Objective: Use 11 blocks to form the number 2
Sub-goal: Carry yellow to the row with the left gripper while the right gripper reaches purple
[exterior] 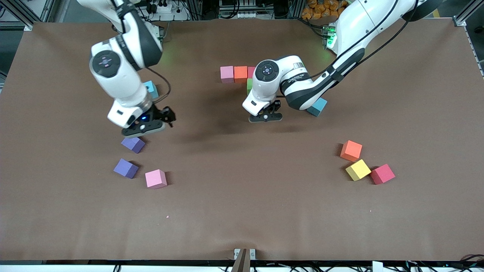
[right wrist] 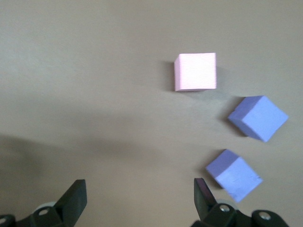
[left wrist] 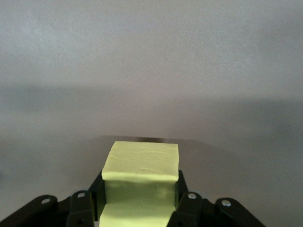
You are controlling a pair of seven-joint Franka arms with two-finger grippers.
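A row of blocks lies mid-table: pink (exterior: 227,73), orange (exterior: 240,73) and crimson (exterior: 251,71), with a green one (exterior: 249,86) just below the crimson, partly hidden by the left arm. My left gripper (exterior: 265,117) hangs over the mat beside the green block, shut on a yellow block (left wrist: 141,182) that the hand hides in the front view. My right gripper (exterior: 145,128) (right wrist: 139,198) stands open over bare mat beside a purple block (exterior: 133,144) (right wrist: 233,174). A second purple block (exterior: 126,168) (right wrist: 258,117) and a pink one (exterior: 155,178) (right wrist: 195,71) lie close by.
Toward the left arm's end lie an orange block (exterior: 351,150), a yellow one (exterior: 358,169) and a crimson one (exterior: 382,173). One light-blue cube (exterior: 317,107) sits under the left arm. Another light-blue cube (exterior: 151,88) sits by the right arm.
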